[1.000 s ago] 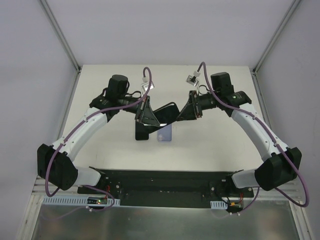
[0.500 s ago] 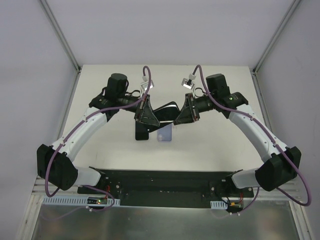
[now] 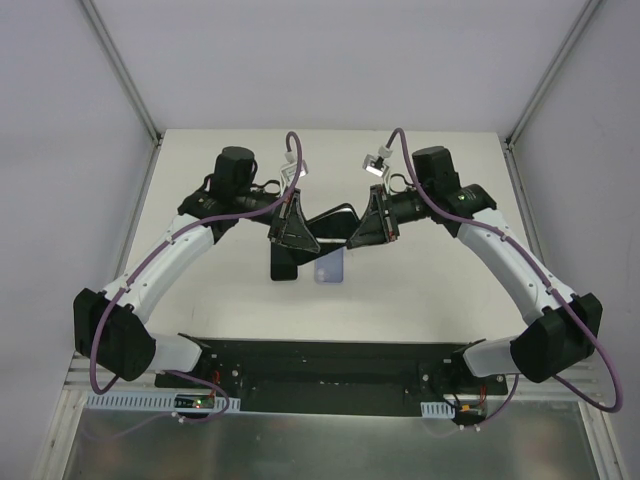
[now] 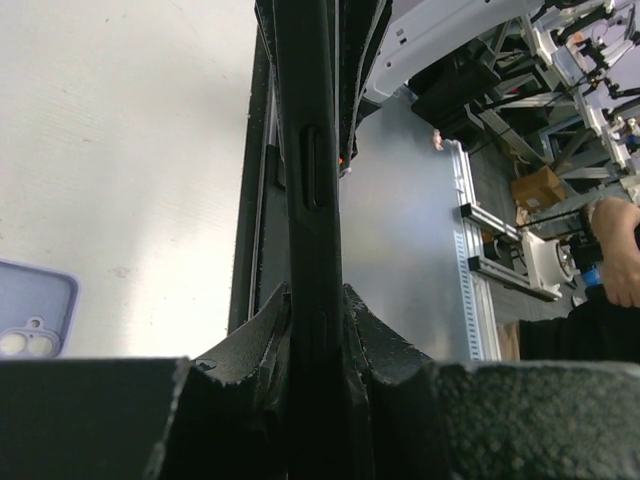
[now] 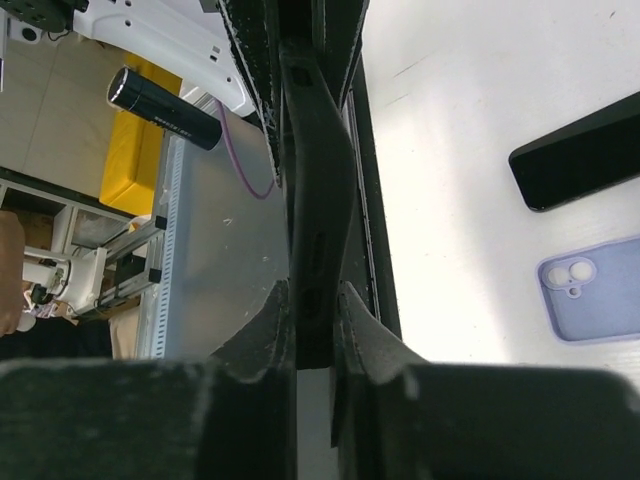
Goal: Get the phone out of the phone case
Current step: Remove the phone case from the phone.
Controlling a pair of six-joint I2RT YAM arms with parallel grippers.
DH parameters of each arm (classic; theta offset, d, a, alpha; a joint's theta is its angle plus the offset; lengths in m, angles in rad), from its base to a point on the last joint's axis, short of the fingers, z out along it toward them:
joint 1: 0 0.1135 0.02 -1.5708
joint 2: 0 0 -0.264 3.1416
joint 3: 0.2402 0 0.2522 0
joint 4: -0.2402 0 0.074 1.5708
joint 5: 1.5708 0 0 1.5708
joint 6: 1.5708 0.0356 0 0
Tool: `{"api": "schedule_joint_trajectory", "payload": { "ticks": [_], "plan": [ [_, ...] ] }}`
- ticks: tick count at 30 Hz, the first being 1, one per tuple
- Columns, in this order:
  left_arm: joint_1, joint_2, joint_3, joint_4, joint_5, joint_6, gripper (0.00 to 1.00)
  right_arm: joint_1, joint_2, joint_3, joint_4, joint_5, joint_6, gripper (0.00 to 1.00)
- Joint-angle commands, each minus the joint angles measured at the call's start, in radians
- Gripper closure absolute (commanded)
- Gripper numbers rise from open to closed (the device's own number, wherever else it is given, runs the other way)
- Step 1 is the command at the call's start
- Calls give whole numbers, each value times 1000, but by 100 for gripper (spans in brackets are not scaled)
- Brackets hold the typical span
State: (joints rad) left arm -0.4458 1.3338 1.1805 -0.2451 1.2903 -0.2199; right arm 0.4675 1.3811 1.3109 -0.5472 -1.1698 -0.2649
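**Top external view.** The left gripper (image 3: 310, 233) and the right gripper (image 3: 353, 237) meet over the centre of the surface (image 3: 430, 290). The black phone case (image 3: 335, 218) is held between them, raised off the surface and tilted, with its higher end toward 2 o'clock. Each pair of fingers is closed on one end of it. Whether a phone sits inside this case cannot be told from any view. A black slab (image 3: 283, 264) lies flat on the surface at 7 o'clock from the held case. A lavender case (image 3: 330, 268) lies flat at 6 o'clock from the held case, just beside the slab and not touching it.

**Left wrist view.** The left gripper (image 4: 315, 315) clamps the black phone case (image 4: 310, 150), seen edge-on and running toward 12 o'clock. The fingers (image 4: 262, 335) press against both faces of the case. A side button is visible on the edge. The lavender case (image 4: 35, 310) lies at 8 o'clock on the surface (image 4: 120, 150), camera openings up.

**Right wrist view.** The right gripper (image 5: 312, 305) clamps the black phone case (image 5: 318, 180), also edge-on. The edge bows visibly between the fingers (image 5: 262, 330) and the far end. The black slab (image 5: 575, 165) lies at 2 o'clock on the surface (image 5: 450, 120). The lavender case (image 5: 590, 290) lies at 3 o'clock, apart from the slab, with two round camera openings showing.
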Motion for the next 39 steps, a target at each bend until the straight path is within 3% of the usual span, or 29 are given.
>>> {"api": "schedule_joint_trajectory", "payload": {
  "ticks": [1,3,8,16,29,39],
  "plan": [
    [-10,-36,7,47,78,17,100,13,-54,14,39,-39,-42,100],
    [-11,-18,5,49,95,30,100,32,-79,45,0,-53,-81,100],
    [-7,106,44,50,190,13,100,147,-74,266,-356,-16,-385,100],
    [-17,217,123,53,173,24,100,356,-53,456,-585,94,-549,100],
    [-128,268,139,53,222,82,100,621,147,758,-784,187,-649,100],
    [-172,208,85,53,224,134,100,619,197,798,-769,223,-622,100]
  ]
}}
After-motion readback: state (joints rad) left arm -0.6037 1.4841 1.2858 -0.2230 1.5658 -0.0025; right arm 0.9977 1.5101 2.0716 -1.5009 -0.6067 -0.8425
